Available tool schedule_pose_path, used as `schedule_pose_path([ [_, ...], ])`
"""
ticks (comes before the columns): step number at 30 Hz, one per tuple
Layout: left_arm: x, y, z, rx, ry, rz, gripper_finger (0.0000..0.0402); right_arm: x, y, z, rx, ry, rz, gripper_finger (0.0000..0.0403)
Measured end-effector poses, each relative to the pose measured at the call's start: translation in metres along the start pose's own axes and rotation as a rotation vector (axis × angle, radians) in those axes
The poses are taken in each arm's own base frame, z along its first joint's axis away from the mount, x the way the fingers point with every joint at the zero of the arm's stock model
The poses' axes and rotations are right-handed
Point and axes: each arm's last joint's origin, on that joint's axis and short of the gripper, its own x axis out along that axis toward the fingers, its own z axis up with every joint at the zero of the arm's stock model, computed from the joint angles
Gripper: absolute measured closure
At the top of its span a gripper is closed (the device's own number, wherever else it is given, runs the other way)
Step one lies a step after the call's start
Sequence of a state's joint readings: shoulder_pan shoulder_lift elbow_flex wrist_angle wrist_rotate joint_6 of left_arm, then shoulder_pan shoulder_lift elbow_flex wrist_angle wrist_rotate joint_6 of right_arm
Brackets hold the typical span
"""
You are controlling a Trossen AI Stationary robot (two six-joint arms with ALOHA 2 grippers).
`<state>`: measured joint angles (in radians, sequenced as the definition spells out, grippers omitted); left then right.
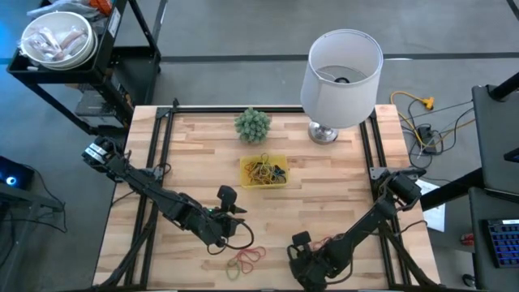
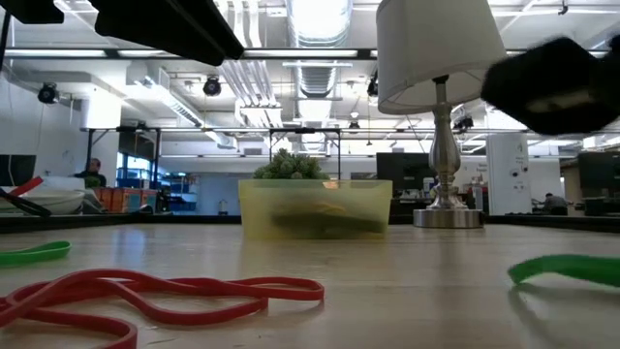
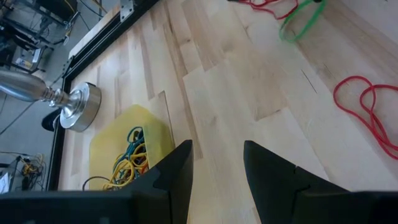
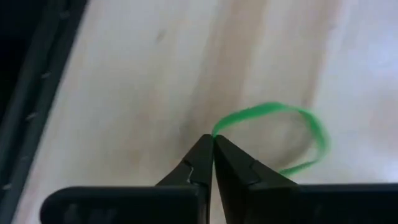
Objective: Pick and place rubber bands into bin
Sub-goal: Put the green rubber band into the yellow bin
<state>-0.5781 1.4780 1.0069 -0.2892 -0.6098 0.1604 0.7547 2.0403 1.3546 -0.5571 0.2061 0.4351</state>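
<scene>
Your right gripper (image 4: 213, 149) is pinched shut on a green rubber band (image 4: 292, 134) at the near edge of the table (image 1: 340, 195).

Its 2 fingers meet tip to tip on one end of the loop, and the rest of the band fans out past them over the wood. Your left gripper (image 3: 216, 163) hangs over the middle of the table with its fingers parted and nothing between them, near the yellow bin (image 1: 264, 171). The bin sits between the little green plant (image 1: 252, 124) and that gripper, already holding a tangle of yellow, green and orange bands (image 3: 129, 158). A red band (image 1: 246, 258) lies loose on the wood near the front edge, between your 2 arms. The white lamp (image 1: 341, 69) stands at the far side.
</scene>
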Motion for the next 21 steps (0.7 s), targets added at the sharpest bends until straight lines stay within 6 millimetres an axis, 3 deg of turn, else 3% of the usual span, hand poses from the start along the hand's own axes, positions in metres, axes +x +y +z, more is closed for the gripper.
schedule_pose_path([
  [21, 0.0, 0.0, 0.0, 0.001, 0.0, -0.001, 0.0275, -0.048, -0.009, 0.043, -0.261, -0.122, -0.352, 0.0395],
])
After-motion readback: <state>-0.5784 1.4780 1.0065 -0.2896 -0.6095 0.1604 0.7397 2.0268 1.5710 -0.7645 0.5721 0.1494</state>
